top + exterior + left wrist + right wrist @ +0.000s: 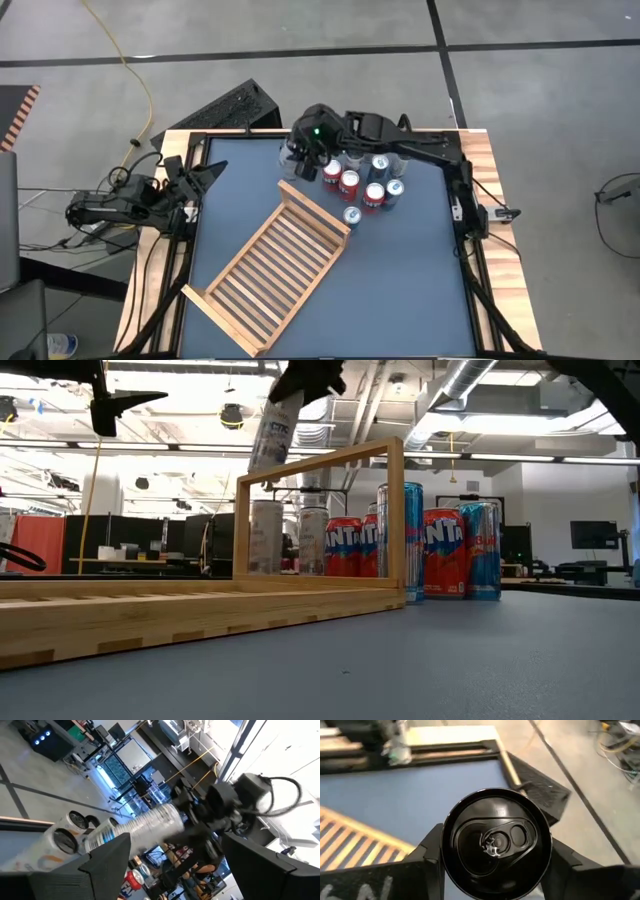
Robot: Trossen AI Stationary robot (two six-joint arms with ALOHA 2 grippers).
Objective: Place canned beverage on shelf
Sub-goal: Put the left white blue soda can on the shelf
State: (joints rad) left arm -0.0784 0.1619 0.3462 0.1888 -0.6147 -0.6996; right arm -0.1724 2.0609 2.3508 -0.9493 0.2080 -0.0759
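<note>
Right tool (495,852) is clamped on a can (496,843), fingers on either side of the body, black lid and pull tab facing the wrist camera. In the low view the same can (272,432) hangs tilted at upper centre of frame, well clear of the bench (450,660), above the far end of the shelf (200,605).

In the high view the right tool (303,152) sits at upper centre, just beyond the upper corner of the shelf (268,270) and beside the cluster of cans (368,183) standing on the blue bench.

To do this step well: carry the can over the raised frame, not through it, level it upright, lower to the slats before letting go. Keep clear of the standing cans; a bump could topple them.

Right arm reaches in from the right edge, stretched across the upper part of the frame, wrist bent down.

Left tool (205,178) is parked at the left bench edge, jaws apart and holding nothing, arm folded back off the bench.
</note>
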